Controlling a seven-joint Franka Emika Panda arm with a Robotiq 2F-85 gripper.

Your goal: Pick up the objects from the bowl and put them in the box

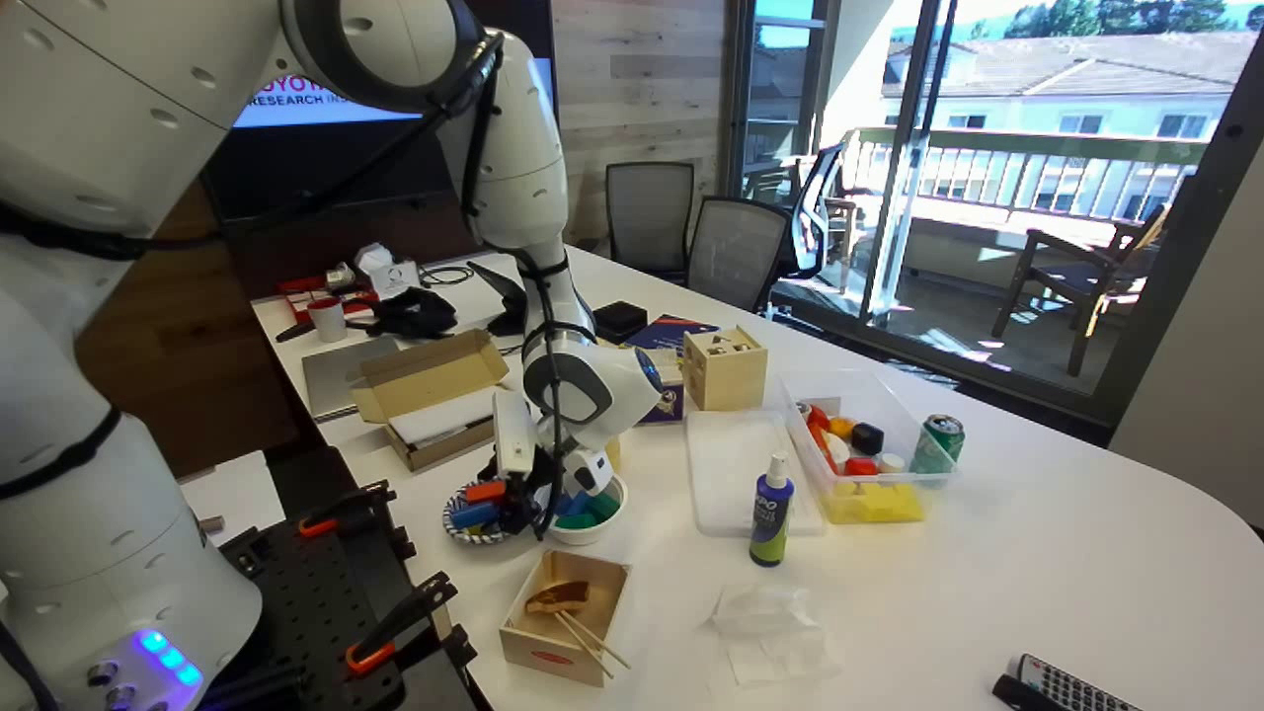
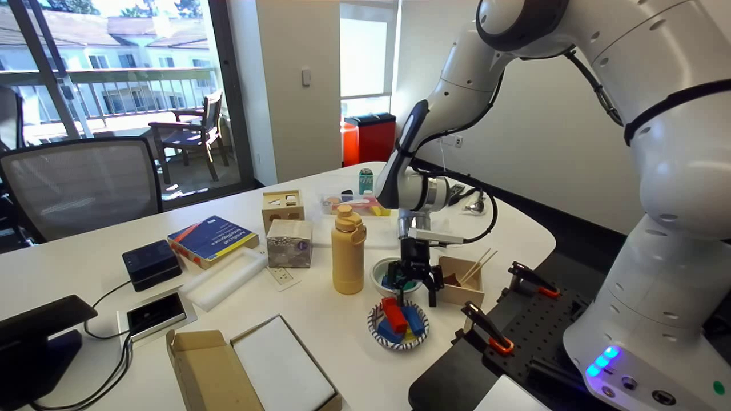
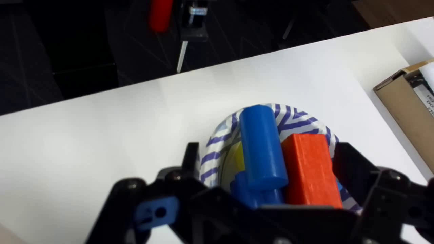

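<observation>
Blocks point(image 3: 312, 169) lie in the striped bowl point(image 3: 211, 165), in the wrist view between the fingers of the gripper point(image 3: 268, 154), spread wide and holding nothing. From that bowl, table point(image 3: 101, 135) stretches at 9 o'clock, its edge crossing at 12; a carton point(image 3: 403, 112) stands at 2. In an exterior view, a white bowl point(image 1: 588, 536) sits just beside at 3, the box point(image 1: 528, 647) at 5, sticks point(image 1: 598, 641) jutting over its wall.
</observation>
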